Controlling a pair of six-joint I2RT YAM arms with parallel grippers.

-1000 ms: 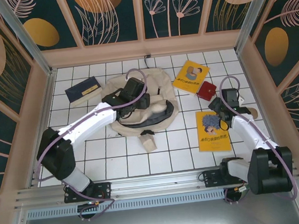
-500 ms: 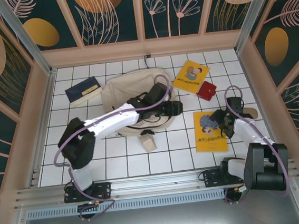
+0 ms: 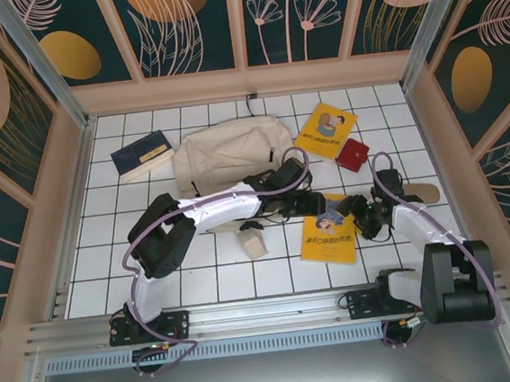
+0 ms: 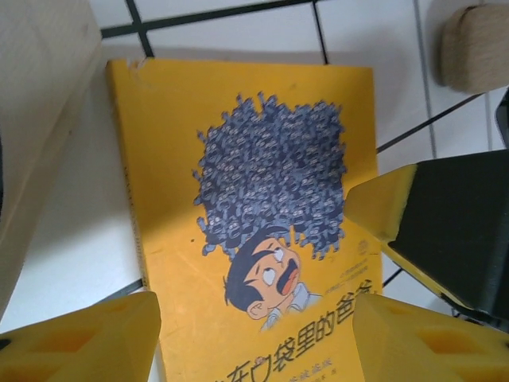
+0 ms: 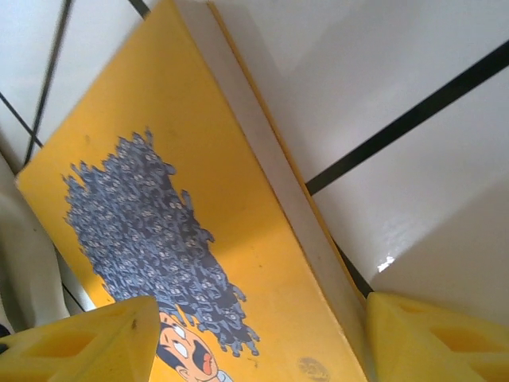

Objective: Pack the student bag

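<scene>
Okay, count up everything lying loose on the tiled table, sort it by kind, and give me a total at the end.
Yellow books: 2
Dark blue book: 1
Student bag: 1
Red wallet: 1
Small beige items: 2
Total: 7

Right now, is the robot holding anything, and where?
No. The left gripper hangs open over the nearer yellow book; the right gripper straddles its page edge, not gripping yet.
</scene>
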